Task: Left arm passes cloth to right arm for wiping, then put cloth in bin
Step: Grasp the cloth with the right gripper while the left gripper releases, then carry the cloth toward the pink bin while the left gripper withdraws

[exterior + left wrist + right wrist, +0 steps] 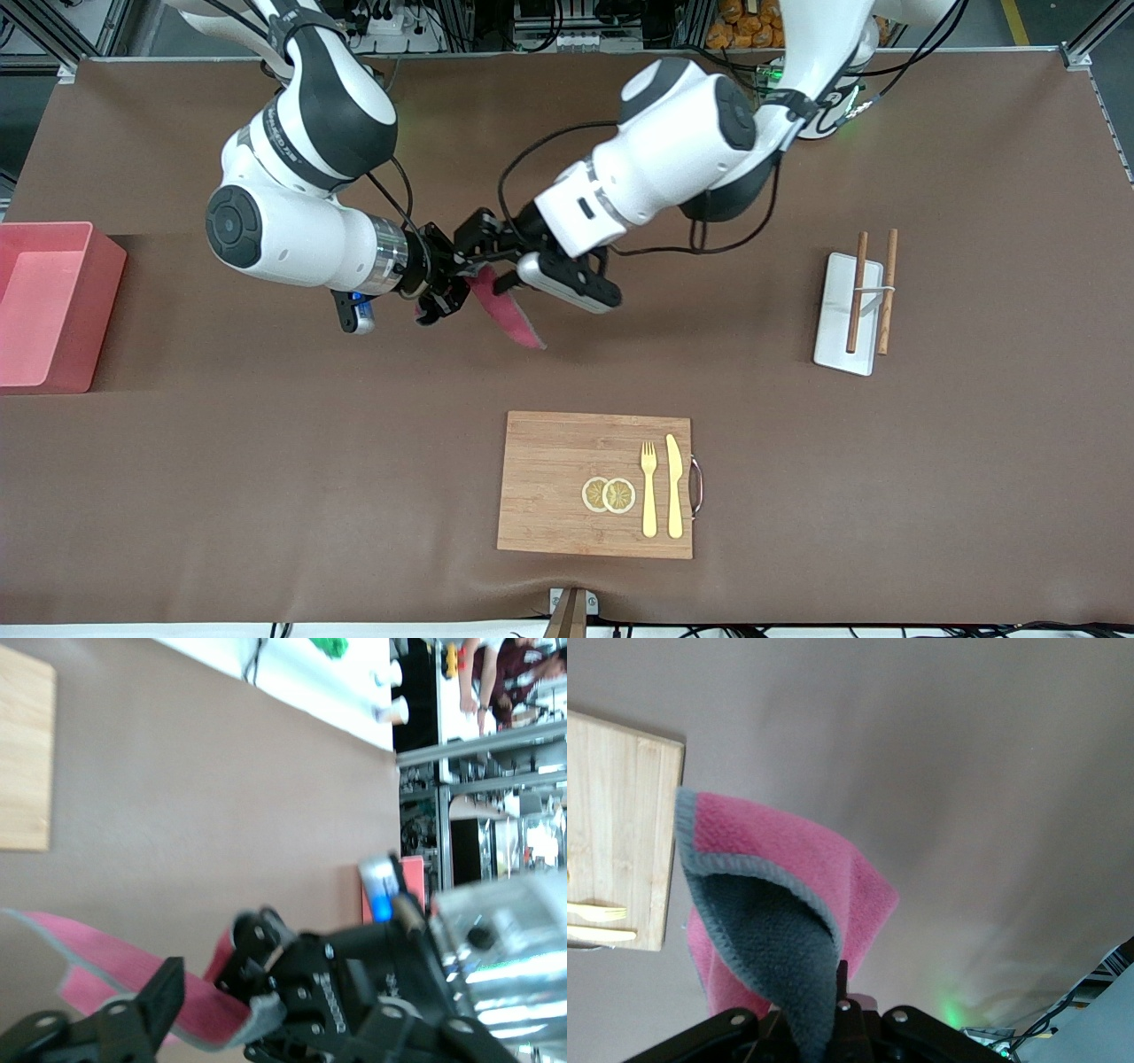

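Note:
The cloth (507,317), crimson-pink with a dark grey back, hangs in the air over the middle of the table. My right gripper (446,288) is shut on its upper corner; in the right wrist view the cloth (780,904) droops out of the right gripper (833,992). My left gripper (490,259) is right against the right one, open, with its fingers spread on either side of the cloth. One of its fingers (164,992) shows beside the cloth (115,970). The pink bin (53,301) stands at the right arm's end of the table.
A wooden cutting board (549,461) lies nearer to the front camera, carrying a yellow fork (649,487), a knife (675,487) and two lemon slices (609,495). A flat white tray (837,332) with two brown sticks sits toward the left arm's end.

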Action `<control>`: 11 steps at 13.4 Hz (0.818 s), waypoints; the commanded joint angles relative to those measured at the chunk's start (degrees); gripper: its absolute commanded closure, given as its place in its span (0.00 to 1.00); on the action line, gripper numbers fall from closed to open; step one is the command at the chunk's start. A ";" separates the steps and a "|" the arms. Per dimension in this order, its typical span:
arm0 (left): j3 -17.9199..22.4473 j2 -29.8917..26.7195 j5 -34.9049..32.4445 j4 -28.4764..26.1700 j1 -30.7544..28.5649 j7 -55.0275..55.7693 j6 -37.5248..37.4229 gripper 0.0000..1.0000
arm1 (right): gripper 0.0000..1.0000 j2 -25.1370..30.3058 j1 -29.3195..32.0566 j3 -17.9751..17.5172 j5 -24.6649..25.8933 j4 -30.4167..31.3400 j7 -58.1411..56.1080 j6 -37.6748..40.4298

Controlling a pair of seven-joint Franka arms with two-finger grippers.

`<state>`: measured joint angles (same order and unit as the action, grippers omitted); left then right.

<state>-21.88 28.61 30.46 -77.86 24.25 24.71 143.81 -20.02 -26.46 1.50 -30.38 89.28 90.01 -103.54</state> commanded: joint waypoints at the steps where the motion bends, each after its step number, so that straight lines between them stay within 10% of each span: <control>1: -0.01 -4.51 0.21 -4.30 -5.68 0.51 -3.25 0.00 | 1.00 -4.83 -0.16 -0.27 1.98 -0.86 -0.62 -0.60; 5: 0.08 -9.79 -1.70 -6.26 -20.95 -0.45 -25.62 0.00 | 1.00 -13.97 -2.45 -0.18 11.99 -0.42 -0.36 -1.31; 11: -0.01 -12.52 -29.71 -6.34 -31.00 -5.63 -48.50 0.00 | 1.00 -16.63 6.58 -0.01 22.29 1.68 -6.66 0.80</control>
<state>-21.44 18.66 7.34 -81.79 -5.40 19.87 99.68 -37.92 -24.14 2.29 -10.46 90.04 87.21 -104.21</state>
